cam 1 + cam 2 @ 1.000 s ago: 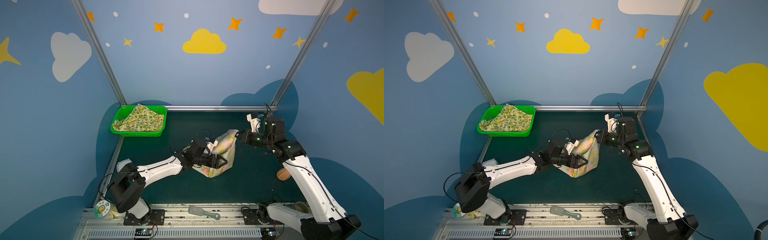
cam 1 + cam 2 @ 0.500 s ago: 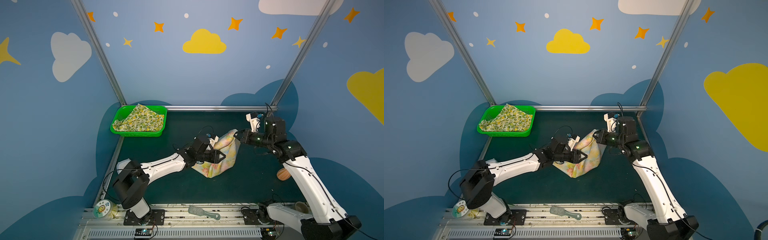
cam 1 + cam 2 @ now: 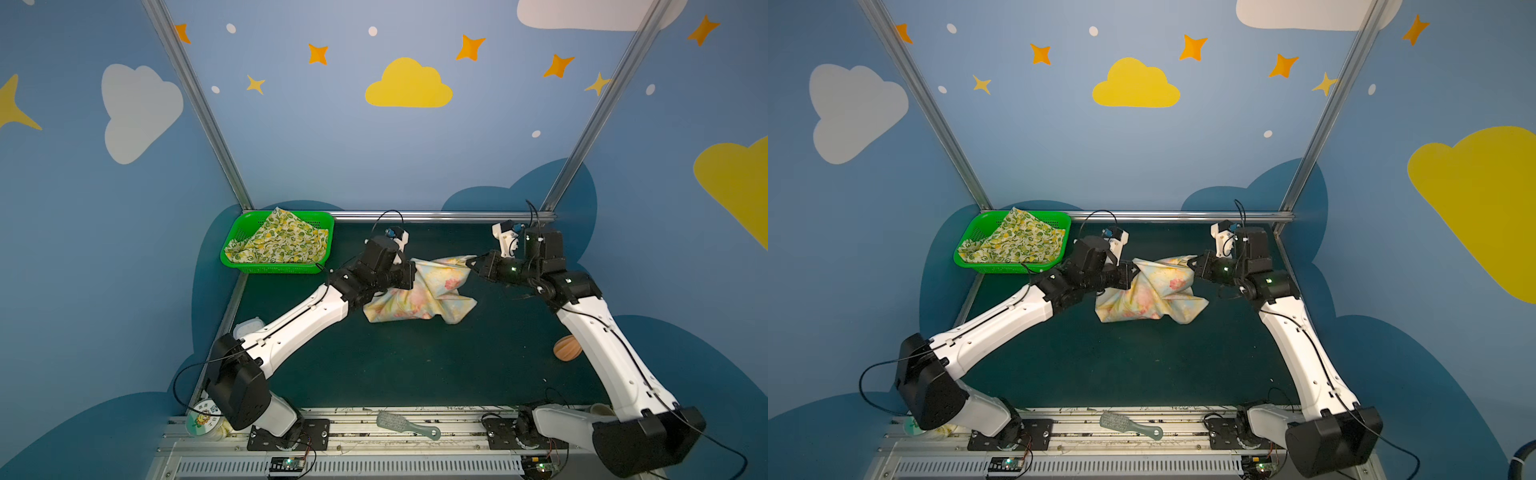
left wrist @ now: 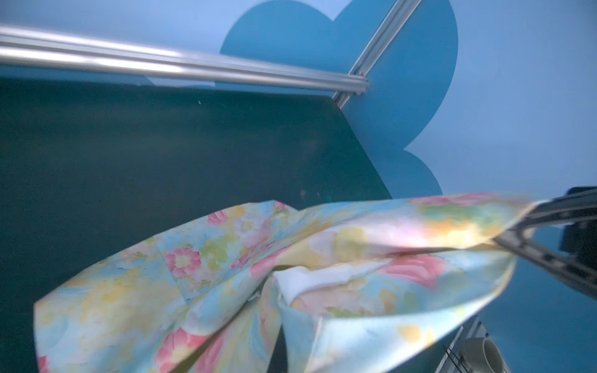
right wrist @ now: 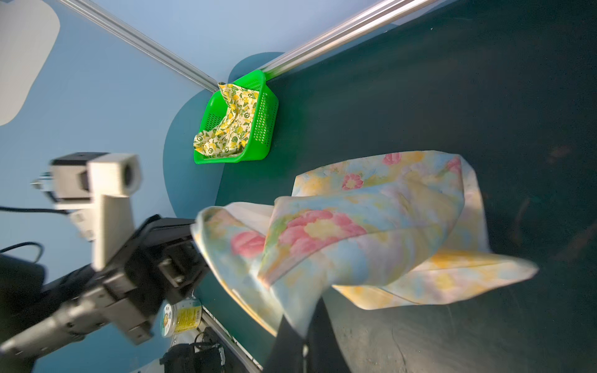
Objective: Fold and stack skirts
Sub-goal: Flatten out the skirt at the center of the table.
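Note:
The pastel floral skirt hangs bunched over the middle of the green mat, its lower folds resting on the mat. My left gripper is shut on its left upper edge, and my right gripper is shut on its right upper corner. In the left wrist view the floral skirt fills the foreground and covers the left gripper. In the right wrist view the floral skirt runs down into the right gripper. The lemon skirt lies crumpled in the green basket at the back left.
A metal rail runs along the back edge. A tan ribbed object lies by the right arm. A green brush and a small jar sit on the front rail. A white object lies at the mat's left edge.
My left gripper closed on the floral skirt and moved back and to the left with it. The cloth now spans between both grippers. The right gripper kept its hold and hardly moved.

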`<state>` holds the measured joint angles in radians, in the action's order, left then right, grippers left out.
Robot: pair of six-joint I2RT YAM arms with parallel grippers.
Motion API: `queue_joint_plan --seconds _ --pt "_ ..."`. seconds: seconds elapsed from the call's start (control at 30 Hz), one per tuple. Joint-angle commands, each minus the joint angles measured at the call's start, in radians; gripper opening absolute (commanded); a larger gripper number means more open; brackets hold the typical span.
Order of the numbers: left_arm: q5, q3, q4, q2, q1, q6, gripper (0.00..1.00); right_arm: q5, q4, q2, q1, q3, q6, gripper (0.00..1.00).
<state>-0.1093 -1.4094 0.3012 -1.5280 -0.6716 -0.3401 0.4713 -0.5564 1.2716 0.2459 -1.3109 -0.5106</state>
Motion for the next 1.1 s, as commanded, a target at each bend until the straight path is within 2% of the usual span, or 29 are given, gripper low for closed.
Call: queue_joint_plan --seconds 0.0,0.13,0.3,0.37,0.43,0.53,0.7,0.87,0.97,1.07 --pt "0.137 -0.155 0.19 -0.053 0.101 0.091 0.04 -0.056 0.035 0.094 -0.052 -0.129 0.041 0.0" --pt "0.159 -0.423 0.298 -0.191 0.15 0.174 0.04 -0.023 0.01 0.255 -0.093 -0.341 0.066 0.0" --pt "0.256 -0.783 0.436 -0.35 0.162 0.258 0.04 0.005 -0.059 0.402 -0.123 -0.612 0.103 0.0" --pt "0.268 -0.87 0.483 -0.38 0.162 0.276 0.04 0.006 -0.082 0.419 -0.123 -0.658 0.128 0.0" --pt "0.23 -0.879 0.512 -0.378 0.161 0.296 0.04 0.014 -0.08 0.407 -0.123 -0.635 0.142 0.0" --pt "0.171 -0.733 0.484 -0.323 0.139 0.245 0.04 0.021 -0.04 0.347 -0.116 -0.484 0.149 0.0" --pt "0.167 -0.219 0.26 -0.15 0.027 0.117 0.04 -0.04 0.09 0.184 -0.077 -0.064 0.135 0.0" --pt "0.048 0.184 0.083 -0.065 -0.042 -0.082 0.06 -0.099 0.215 0.047 -0.016 0.315 0.06 0.0" --pt "0.024 0.316 0.023 -0.049 -0.088 -0.14 0.07 -0.151 0.281 -0.026 0.039 0.484 0.028 0.0" --pt "-0.028 0.37 0.015 -0.035 -0.102 -0.157 0.2 -0.194 0.286 -0.088 0.08 0.583 0.015 0.0"
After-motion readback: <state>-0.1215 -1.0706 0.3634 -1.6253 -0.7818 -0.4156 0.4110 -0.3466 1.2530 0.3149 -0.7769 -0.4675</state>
